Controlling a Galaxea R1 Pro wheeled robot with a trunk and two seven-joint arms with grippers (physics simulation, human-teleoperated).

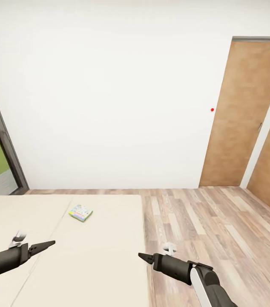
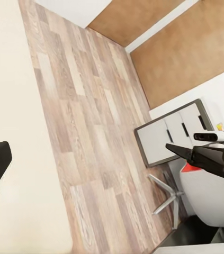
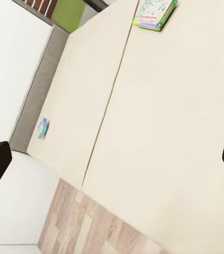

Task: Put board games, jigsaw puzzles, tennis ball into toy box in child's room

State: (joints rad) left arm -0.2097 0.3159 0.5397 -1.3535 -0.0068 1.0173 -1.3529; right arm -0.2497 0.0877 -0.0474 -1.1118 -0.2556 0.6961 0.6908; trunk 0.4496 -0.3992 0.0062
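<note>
You face the bed (image 1: 88, 256), arms low
Both end effectors, left (image 1: 45, 245) and right (image 1: 145, 257), look open and empty; game (image 1: 81, 212) lies beyond reach

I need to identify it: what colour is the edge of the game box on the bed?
Green-edged, pale colourful top: board game, clearest in the right wrist view.

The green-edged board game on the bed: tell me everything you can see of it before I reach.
The pale, green-edged flat board game box lies flat, face up, on the beige mattress of the bed, near its far edge and just beyond the seam. Its lid shows small multicoloured print, too small to read. It sits slightly askew to the mattress edge. Only the mattress touches it; the left gripper and right gripper are both well short of it.
</note>
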